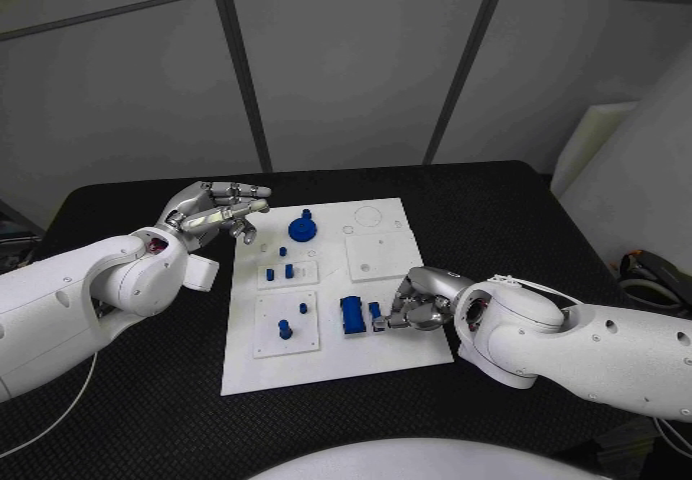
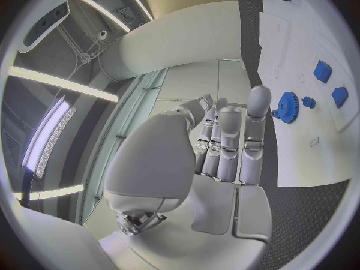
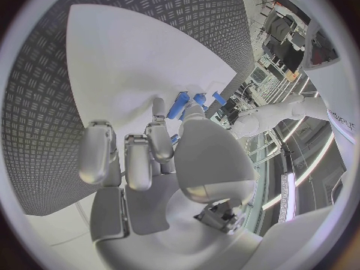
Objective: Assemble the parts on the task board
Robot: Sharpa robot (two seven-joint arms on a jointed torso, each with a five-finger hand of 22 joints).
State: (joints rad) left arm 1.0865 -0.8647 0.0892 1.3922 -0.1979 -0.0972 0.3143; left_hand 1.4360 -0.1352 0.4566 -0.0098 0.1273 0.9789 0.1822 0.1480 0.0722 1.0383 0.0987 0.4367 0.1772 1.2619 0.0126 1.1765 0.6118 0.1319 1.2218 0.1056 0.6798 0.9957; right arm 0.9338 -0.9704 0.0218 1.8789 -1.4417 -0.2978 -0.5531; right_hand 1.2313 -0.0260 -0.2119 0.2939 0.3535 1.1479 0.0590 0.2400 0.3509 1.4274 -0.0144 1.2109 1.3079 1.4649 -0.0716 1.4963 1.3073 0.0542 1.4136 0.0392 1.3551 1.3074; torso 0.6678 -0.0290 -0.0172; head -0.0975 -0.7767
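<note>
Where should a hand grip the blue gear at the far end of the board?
Grip the blue gear by its toothed rim, coming from above. It seems to lie flat on the task board with a small knob at its far edge, so the rim looks like the widest hold. The left hand hovers nearest, holding nothing.

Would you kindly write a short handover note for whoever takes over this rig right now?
Left hand: raised over the far-left edge of the task board, fingers apart, holding nothing.
Right hand: raised over the board's near right part, fingers above a small blue piece beside the long blue block; I cannot tell whether it grips the piece.
Parts: blue gear at the board's far left; small blue pieces in the upper left insert; a blue peg in the lower left insert.
Done: some pieces seated in the inserts.
Left: the piece below the right hand, the block, and apparently the gear.
</note>
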